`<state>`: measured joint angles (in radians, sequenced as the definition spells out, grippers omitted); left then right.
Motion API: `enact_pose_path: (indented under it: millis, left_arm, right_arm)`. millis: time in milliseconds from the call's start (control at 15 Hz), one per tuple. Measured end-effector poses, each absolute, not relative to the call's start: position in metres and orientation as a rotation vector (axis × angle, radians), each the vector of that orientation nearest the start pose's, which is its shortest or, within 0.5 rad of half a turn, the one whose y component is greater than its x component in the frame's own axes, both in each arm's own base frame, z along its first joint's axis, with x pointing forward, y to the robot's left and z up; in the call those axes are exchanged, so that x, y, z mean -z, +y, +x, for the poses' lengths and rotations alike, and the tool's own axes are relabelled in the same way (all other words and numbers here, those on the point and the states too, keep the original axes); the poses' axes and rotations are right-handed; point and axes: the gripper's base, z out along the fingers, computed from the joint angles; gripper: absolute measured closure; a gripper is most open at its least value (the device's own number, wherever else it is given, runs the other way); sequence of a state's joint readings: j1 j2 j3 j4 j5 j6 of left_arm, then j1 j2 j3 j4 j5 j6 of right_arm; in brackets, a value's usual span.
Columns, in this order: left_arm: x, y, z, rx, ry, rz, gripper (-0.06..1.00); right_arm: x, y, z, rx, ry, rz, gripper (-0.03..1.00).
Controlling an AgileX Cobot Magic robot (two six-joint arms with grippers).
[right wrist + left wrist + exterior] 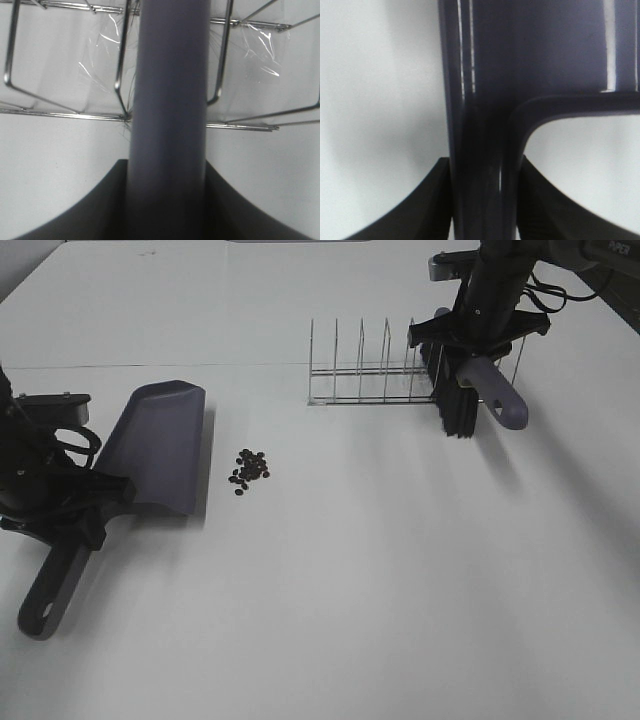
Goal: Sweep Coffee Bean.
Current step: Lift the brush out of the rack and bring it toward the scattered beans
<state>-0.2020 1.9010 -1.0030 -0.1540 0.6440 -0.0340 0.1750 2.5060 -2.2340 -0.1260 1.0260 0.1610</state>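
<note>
A loose cluster of tiny dark coffee beans (249,469) lies on the white table. The grey-purple dustpan (155,445) rests to their left, blade toward them. My left gripper (68,515) is shut on the dustpan's handle (480,180), seen between the dark fingers (420,205) in the left wrist view. My right gripper (470,345) is shut on a grey-purple brush handle (170,115). The brush (475,400) hangs at the right end of the wire rack, black bristles (457,415) down near the table.
A wire rack (375,365) with upright dividers stands at the back, between the beans and the brush; its wires (120,60) show behind the handle in the right wrist view. The white table (400,590) spreads in front.
</note>
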Motion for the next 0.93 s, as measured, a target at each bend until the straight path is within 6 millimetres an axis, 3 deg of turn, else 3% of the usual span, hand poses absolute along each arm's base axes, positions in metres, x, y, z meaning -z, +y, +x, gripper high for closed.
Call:
enact_pose_path:
  millis: [133, 200, 600, 800, 933]
  left_arm:
    - [-0.121, -0.074, 0.319, 0.171, 3.033, 0.076, 0.6]
    - [-0.121, -0.074, 0.319, 0.171, 3.033, 0.076, 0.6]
    - [-0.121, -0.074, 0.319, 0.17, 3.033, 0.077, 0.6]
    - [-0.123, -0.073, 0.317, 0.161, 3.05, 0.092, 0.6]
    - [-0.125, -0.073, 0.315, 0.161, 3.07, 0.057, 0.6]
  right_arm:
    - [-0.166, 0.084, 0.527, 0.078, 2.759, -0.066, 0.66]
    - [-0.19, 0.083, 0.526, 0.075, 2.737, -0.055, 0.66]
    - [-0.27, 0.081, 0.504, 0.058, 2.664, -0.041, 0.66]
    - [-0.303, 0.119, 0.481, -0.008, 2.614, -0.165, 0.66]
    - [-0.312, 0.143, 0.465, -0.024, 2.608, -0.236, 0.66]
